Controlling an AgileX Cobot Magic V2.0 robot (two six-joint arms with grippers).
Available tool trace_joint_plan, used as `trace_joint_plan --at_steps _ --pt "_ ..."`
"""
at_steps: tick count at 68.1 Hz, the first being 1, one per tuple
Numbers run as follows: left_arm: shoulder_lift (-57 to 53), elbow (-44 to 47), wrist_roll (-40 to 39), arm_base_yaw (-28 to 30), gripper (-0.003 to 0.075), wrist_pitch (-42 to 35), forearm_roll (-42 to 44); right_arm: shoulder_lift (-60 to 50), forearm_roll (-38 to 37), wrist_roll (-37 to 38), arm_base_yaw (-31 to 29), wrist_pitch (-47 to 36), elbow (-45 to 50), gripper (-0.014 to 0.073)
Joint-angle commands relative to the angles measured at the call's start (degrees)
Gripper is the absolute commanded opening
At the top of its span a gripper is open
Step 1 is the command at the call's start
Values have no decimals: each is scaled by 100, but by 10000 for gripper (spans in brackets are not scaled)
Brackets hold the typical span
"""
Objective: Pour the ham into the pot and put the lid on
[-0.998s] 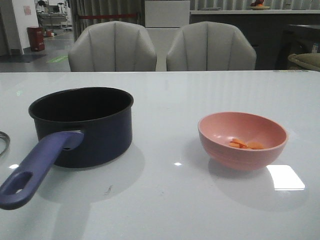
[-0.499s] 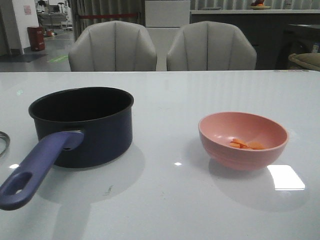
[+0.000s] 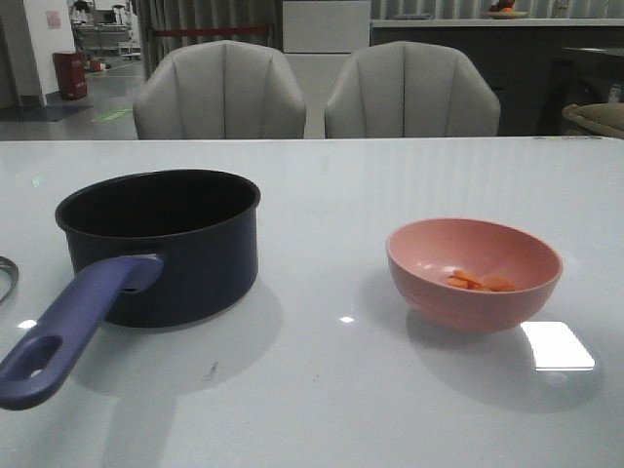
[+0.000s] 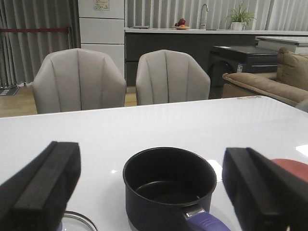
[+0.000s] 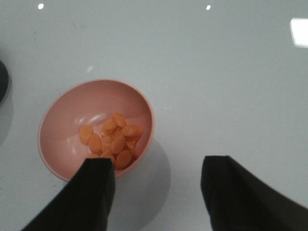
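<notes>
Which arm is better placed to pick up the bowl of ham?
Right. Its open gripper hovers above the pink bowl holding the ham; the left gripper faces the pot.

Bare table (image 3: 331, 244) separates pot (image 3: 161, 244) and bowl (image 3: 473, 273); lid (image 3: 6, 278) seemingly beside pot.

lid (image 3: 5, 278) — cut off at edge

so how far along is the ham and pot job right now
Nothing looks done yet. The ham lies in the pink bowl, and the pot stands empty and uncovered. In hand: the right gripper hangs open above the bowl's rim, holding nothing; the left gripper is open facing the pot. Left: grasp the bowl, pour, then fit the lid, barely visible at the table's left edge.
</notes>
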Motion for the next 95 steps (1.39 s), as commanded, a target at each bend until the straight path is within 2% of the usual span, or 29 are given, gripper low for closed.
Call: trace_joint_plan --at_steps 1,20,39,43,44,47,49,50,51,54,57,61,80,88,95 --pt "79 -149 12 -37 636 -432 -27 786 60 5 38 -309 -521 508" --pt "79 -149 12 -37 636 -432 -27 2768 97 5 38 -231 -1475 508" --pt "79 -149 12 -37 636 -432 -27 3733 310 5 38 -182 -2059 498" --pt "79 -149 12 -37 636 -432 -27 3891 310 5 38 -155 -2165 456" --pt "79 -149 12 -37 636 -432 -27 3950 314 5 38 -125 -2208 409" --pt "79 -149 12 -37 636 -432 -27 3996 314 5 38 -90 -2243 362" --pt "79 -149 12 -37 636 -432 -27 4039 328 5 38 -60 -2272 308" --pt "79 -149 12 -37 636 -432 -27 4063 340 5 38 -22 -2298 253" --pt "79 -149 12 -37 636 -432 -27 4063 340 5 38 -22 -2298 253" --pt "79 -149 12 -37 636 -432 -27 4078 422 5 38 30 -2329 155" --pt "79 -149 12 -37 636 -432 -27 4078 449 5 38 30 -2329 121" --pt "79 -149 12 -37 636 -432 -27 4065 462 5 38 30 -2329 146" --pt "79 -149 12 -37 636 -432 -27 4058 521 31 16 9 -2362 138" --pt "79 -149 12 -37 636 -432 -27 4058 517 -27 41 654 -2687 138" --pt "79 -149 12 -37 636 -432 -27 4058 511 -391 254 1640 -3491 138"
